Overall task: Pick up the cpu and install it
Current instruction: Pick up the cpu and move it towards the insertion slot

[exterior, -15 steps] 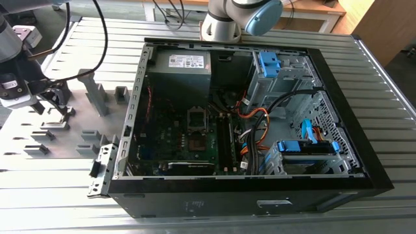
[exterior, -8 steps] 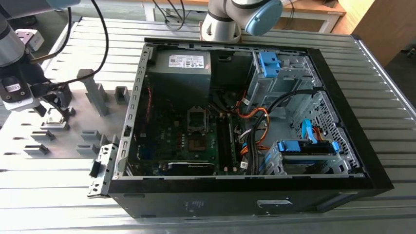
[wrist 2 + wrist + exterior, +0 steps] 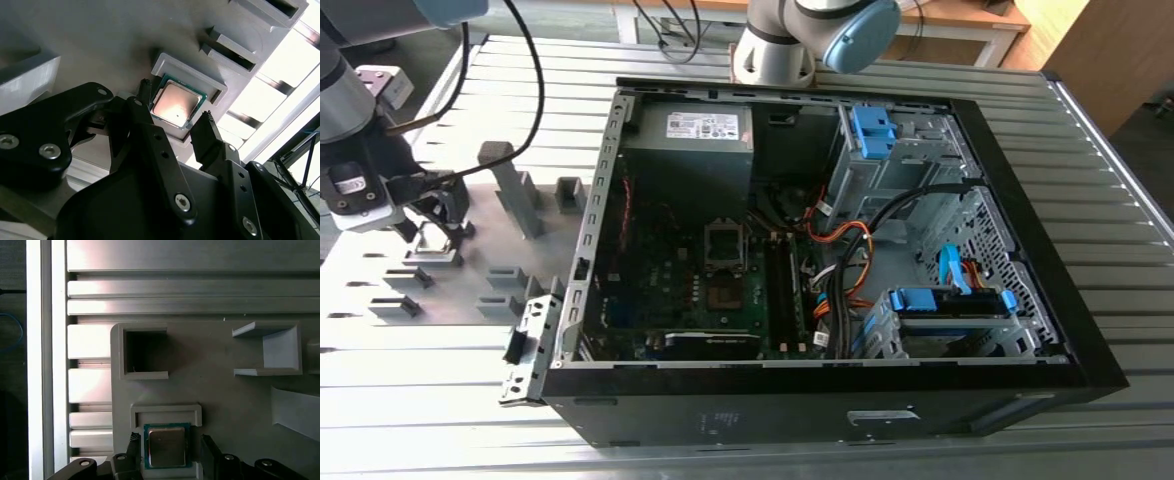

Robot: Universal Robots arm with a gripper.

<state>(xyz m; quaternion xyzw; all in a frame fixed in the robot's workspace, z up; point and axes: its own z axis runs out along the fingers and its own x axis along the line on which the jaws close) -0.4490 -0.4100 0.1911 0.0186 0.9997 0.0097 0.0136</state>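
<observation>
1. We see the cpu [image 3: 167, 446] lying flat in a shallow grey holder frame [image 3: 165, 410] on a grey fixture plate [image 3: 220, 390]. The plate rests on the slatted aluminium counter [image 3: 854, 450], near the counter's edge at the exterior view's left.
2. The cpu is a small square chip. Its top is plain silver-grey metal with a soft sheen, and a thin green border shows around the metal in both wrist views.
3. The gripper [image 3: 170, 439] hangs directly over the chip with its jaws open. The two black fingers [image 3: 145, 95] stand one on each side of the cpu.
4. A narrow gap shows between each finger and the chip's edge, so the gripper has hold of nothing.
5. Other pockets on the same plate include a square recess [image 3: 145, 352] just beyond the cpu's frame.
6. In the exterior view an open computer case [image 3: 1094, 370] lies on the counter beside the plate. Its motherboard [image 3: 680, 290] is exposed, well apart from the gripper.
</observation>
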